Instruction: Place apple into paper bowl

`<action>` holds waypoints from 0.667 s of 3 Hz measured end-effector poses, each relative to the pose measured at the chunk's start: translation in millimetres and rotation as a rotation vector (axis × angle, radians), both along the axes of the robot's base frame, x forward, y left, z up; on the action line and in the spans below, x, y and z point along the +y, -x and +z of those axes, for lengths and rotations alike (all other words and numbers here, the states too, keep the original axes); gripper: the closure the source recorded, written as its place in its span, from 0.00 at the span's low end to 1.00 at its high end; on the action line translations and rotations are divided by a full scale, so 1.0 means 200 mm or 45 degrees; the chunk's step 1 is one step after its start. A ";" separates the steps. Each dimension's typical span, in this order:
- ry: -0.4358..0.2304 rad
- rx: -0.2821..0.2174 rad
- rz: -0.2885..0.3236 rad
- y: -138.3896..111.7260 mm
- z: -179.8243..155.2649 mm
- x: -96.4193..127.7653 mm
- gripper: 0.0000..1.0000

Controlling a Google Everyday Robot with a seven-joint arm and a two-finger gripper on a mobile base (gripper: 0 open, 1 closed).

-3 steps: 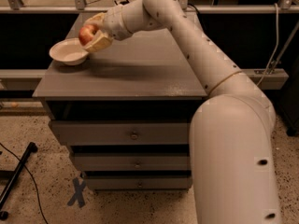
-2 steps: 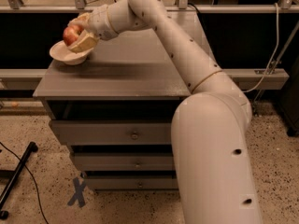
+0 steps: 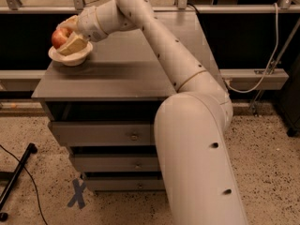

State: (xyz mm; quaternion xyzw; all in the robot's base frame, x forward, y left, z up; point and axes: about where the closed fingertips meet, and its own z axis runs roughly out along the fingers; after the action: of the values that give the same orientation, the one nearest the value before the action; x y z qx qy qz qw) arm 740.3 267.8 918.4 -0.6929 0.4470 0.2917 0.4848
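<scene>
The paper bowl (image 3: 70, 57) is a shallow cream bowl at the far left of the grey cabinet top (image 3: 122, 74). My gripper (image 3: 65, 35) reaches out over it from the right, at the end of the long white arm. It is opening to release the apple (image 3: 59, 37), a red apple with a yellowish patch, between the tan fingers (image 3: 74, 45). The apple hangs directly above the bowl, just over its rim level. The lower finger dips into the bowl and hides part of its inside.
The cabinet has several drawers (image 3: 101, 134) below its top. A metal railing (image 3: 187, 6) runs behind it. A black cable and stand (image 3: 16, 177) lie on the speckled floor at left, near an X mark (image 3: 77, 193). My white arm base (image 3: 199, 158) fills the foreground.
My gripper has carried the apple leftward from beside the bowl to directly over it, and the arm has stretched farther to the left.
</scene>
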 end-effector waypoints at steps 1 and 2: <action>0.001 0.004 0.006 0.01 -0.01 0.02 0.38; 0.002 0.007 0.013 0.01 -0.02 0.03 0.15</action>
State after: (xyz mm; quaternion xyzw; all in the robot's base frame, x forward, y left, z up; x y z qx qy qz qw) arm 737.8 274.7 914.7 -0.6948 0.4450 0.2957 0.4815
